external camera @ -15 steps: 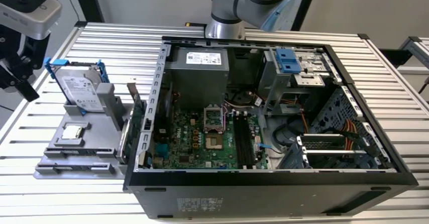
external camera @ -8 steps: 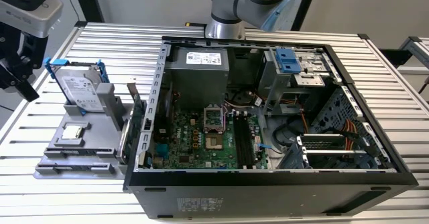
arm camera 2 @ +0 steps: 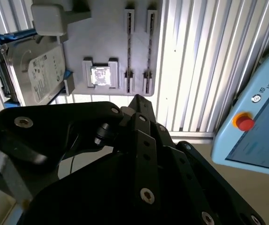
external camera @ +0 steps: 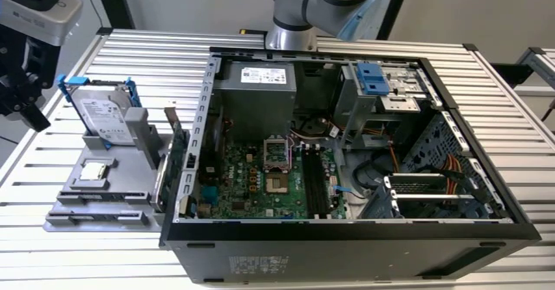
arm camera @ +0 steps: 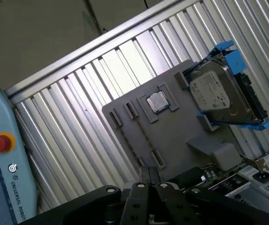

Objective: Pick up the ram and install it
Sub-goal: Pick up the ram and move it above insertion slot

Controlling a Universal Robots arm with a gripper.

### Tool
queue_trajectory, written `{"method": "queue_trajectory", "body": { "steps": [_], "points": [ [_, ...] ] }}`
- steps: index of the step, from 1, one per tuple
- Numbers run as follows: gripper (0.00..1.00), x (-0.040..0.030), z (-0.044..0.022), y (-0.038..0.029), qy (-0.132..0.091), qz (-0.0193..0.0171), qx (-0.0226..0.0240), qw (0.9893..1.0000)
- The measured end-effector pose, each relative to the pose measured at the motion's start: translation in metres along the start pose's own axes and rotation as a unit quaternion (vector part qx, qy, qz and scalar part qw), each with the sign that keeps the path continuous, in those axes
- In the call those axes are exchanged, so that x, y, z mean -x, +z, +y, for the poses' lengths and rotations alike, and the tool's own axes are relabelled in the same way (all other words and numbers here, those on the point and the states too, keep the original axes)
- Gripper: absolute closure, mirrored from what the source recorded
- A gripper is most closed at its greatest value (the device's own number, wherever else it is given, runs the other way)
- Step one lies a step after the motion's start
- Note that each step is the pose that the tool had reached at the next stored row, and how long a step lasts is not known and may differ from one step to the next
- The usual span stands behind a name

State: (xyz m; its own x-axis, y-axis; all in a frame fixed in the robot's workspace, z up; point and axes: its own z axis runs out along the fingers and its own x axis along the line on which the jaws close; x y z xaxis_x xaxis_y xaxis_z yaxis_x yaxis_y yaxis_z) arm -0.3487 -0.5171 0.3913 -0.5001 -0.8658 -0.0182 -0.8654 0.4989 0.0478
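Now the black end effector (arm camera 2: 138,99) is closed. It hangs over the gray holder (arm camera 2: 101,42) on the ribbed worktop (arm camera 2: 195,61), beside the open computer case (external camera: 347,238). Where the ram is, I cannot tell.

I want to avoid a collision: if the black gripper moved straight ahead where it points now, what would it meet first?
The black gripper would probably meet the flat grey holder plate first, near its two long narrow slots. Nothing shows between them, but depth is unclear.
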Motion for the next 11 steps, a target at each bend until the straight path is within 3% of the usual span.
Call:
{"method": "queue_trajectory", "body": {
  "steps": [11],
  "points": [
    [1.0,0.0,-0.0001,-0.0001,-0.037,0.0023,0.0004,0.9993]
  ]
}}
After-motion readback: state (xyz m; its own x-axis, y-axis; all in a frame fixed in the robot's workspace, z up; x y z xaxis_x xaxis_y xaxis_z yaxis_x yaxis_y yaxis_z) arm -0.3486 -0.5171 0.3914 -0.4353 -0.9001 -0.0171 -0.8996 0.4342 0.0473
